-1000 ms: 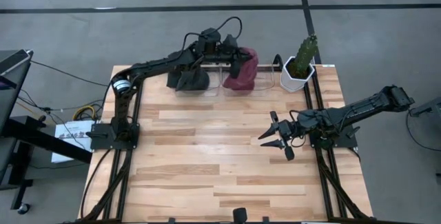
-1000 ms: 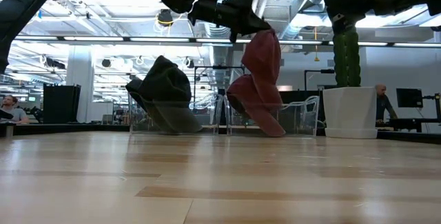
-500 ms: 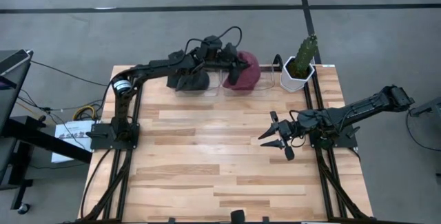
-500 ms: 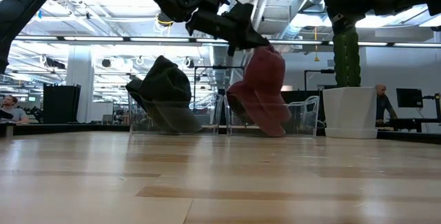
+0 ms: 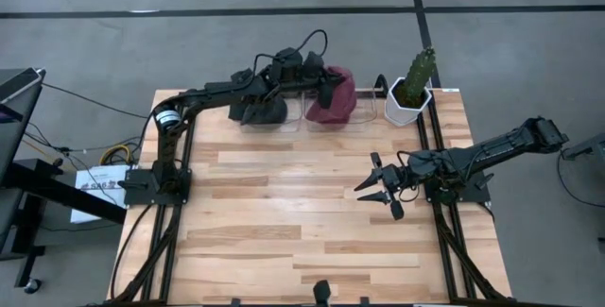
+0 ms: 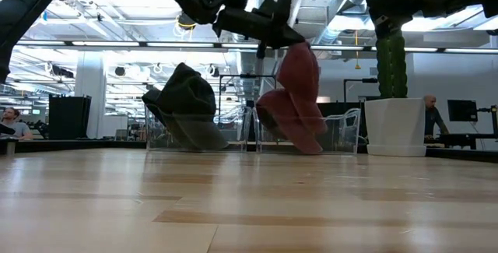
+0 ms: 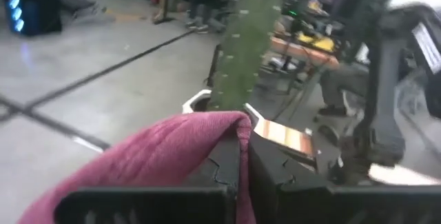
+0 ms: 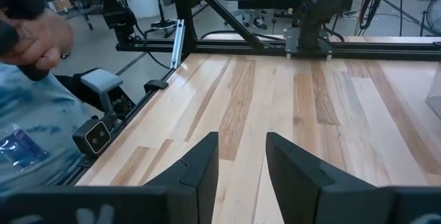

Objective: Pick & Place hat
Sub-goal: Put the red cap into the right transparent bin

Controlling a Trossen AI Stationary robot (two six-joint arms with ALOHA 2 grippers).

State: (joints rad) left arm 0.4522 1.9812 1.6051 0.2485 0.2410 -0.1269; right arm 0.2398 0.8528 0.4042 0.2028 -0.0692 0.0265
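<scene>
A maroon hat (image 5: 335,101) hangs at the table's far edge from my left gripper (image 5: 324,84), which is shut on it; the low view shows the hat (image 6: 299,101) reaching down into a clear bin (image 6: 345,132). In the left wrist view the maroon cloth (image 7: 138,162) covers the lower left before the fingers. A dark hat (image 5: 262,109) sits in the neighbouring clear bin on the left, its crown up (image 6: 185,101). My right gripper (image 5: 379,186) hovers open over the table's right half, far from both hats (image 8: 241,158). My left gripper pinches the maroon hat's upper edge (image 7: 236,122) between its two shut fingers (image 7: 220,165), coming level from the table's left. The hat hangs below the fingers, slack, and its lower end (image 6: 307,145) is down inside the clear bin.
A cactus in a white pot (image 5: 410,94) stands right of the bins at the far right corner (image 6: 391,121). The wooden table (image 5: 284,213) lies bare between the bins and the near edge. People and desks show in the room beyond.
My left gripper dropped with the maroon hat toward the bin and shifted a little left, so the hat bunched up lower in the bin; then it rose slightly and moved back right, and the hat hangs longer again. The gripper stayed shut on it.
</scene>
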